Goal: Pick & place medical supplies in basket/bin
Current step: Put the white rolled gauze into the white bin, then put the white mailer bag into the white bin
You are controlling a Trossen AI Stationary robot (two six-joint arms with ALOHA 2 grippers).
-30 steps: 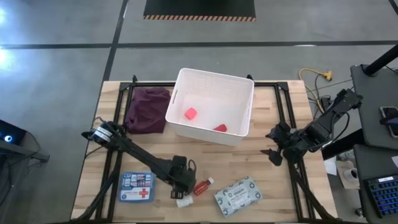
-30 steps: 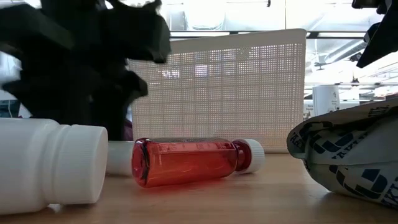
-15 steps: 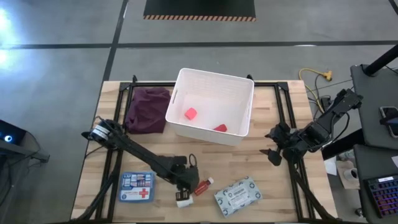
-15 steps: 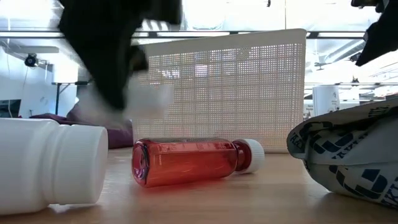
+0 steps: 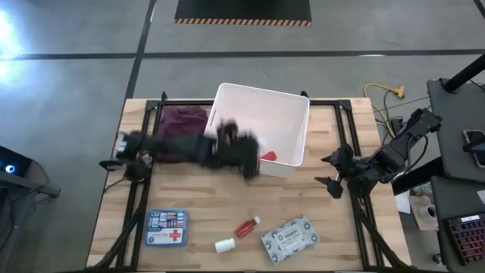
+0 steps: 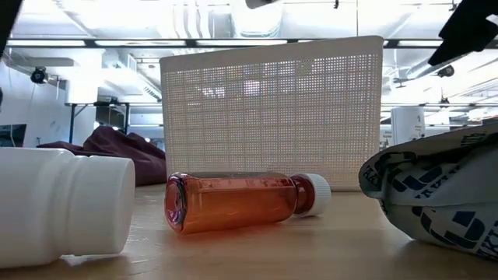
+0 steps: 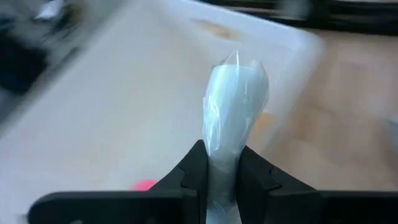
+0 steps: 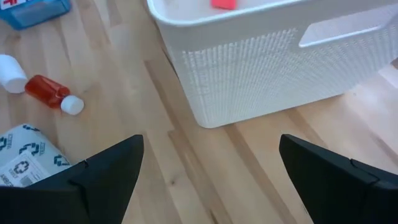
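Note:
My left gripper [image 5: 247,162], blurred with motion, is at the near rim of the white bin [image 5: 282,106], shut on a pale white vial [image 7: 235,99]. A pink cube [image 7: 144,184] and a red item [image 5: 267,155] lie inside the bin. On the near part of the table lie the first-aid box [image 5: 165,227], a red bottle [image 5: 246,226] on its side, another white vial [image 5: 224,245] and the patterned packet [image 5: 290,236]. My right gripper [image 5: 332,171] stands open to the right of the bin, with nothing between its fingers. My left gripper pinches the vial's near part [image 7: 224,155] between its two fingers [image 7: 194,169]. The rest of the vial sticks out past the fingertips, along the fingers. It is lifted clear, above the bin's inside.
A purple cloth [image 5: 180,121] lies to the left of the bin. In the low view the red bottle [image 6: 233,202], the white vial [image 6: 62,210] and the packet [image 6: 436,198] lie in front of the bin's ribbed wall [image 6: 272,109]. Bare wood separates the bin from these items.
My left gripper has taken hold of a white vial beside the red bottle, lifted it off the table and swung quickly up and toward the far edge, to the bin. The red bottle and the other vial have stayed in place.

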